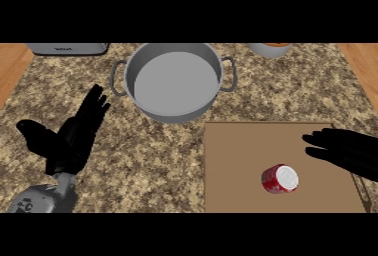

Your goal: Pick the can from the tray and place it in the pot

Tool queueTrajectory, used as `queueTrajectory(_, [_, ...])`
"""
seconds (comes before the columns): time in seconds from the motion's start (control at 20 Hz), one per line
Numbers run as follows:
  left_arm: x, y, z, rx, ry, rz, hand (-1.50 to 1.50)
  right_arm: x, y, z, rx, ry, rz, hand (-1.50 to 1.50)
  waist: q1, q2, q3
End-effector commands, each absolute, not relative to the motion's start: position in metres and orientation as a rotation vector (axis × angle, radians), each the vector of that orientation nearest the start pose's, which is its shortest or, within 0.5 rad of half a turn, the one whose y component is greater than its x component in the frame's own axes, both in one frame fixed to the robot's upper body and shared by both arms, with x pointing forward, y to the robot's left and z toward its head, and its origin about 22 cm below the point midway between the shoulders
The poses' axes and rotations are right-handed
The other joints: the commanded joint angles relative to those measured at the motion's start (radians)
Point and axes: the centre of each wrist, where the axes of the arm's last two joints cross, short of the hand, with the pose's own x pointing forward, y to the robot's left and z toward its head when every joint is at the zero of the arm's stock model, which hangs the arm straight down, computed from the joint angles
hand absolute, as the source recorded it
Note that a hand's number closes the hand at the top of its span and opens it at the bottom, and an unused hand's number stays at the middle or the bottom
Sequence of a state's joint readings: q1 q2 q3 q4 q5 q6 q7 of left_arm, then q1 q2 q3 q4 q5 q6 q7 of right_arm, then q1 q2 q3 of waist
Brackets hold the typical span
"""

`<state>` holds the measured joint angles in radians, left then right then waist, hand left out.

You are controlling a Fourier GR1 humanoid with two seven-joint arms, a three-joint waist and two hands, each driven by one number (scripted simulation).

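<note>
A red can (280, 179) with a white top lies on its side on the flat brown tray (244, 150), toward the tray's near middle part. The grey metal pot (174, 80) with two side handles stands behind the tray, at the counter's back middle, and nothing shows inside it. My right hand (347, 150) comes in from the right edge over the tray, fingers straight and pointing left, a short gap up and to the right of the can. My left hand (74, 132) rests open at the left, fingers up, left of the pot.
A grey appliance (68, 48) sits at the back left edge. A pale cup or bowl (270, 49) stands at the back, right of the pot. Wooden surfaces flank the speckled stone counter (148, 160) at both upper corners.
</note>
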<state>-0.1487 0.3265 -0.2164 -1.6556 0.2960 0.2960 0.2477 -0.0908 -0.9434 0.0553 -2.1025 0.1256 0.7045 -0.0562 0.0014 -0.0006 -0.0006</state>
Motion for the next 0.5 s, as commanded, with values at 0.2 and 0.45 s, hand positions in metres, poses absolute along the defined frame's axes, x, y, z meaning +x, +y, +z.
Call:
queueTrajectory(0.2, [0.263, 0.226, 0.071, 0.019, -1.476, -0.027, 0.0, 0.236, -0.276, 0.181, -0.312, -1.287, 1.754, -1.5, 0.011, 0.002, 0.001])
queueTrajectory(0.45, [0.275, 0.221, 0.064, 0.021, -1.465, -0.013, 0.0, 0.211, -0.278, 0.169, -0.368, -1.273, 1.769, -1.5, -0.008, 0.0, 0.001])
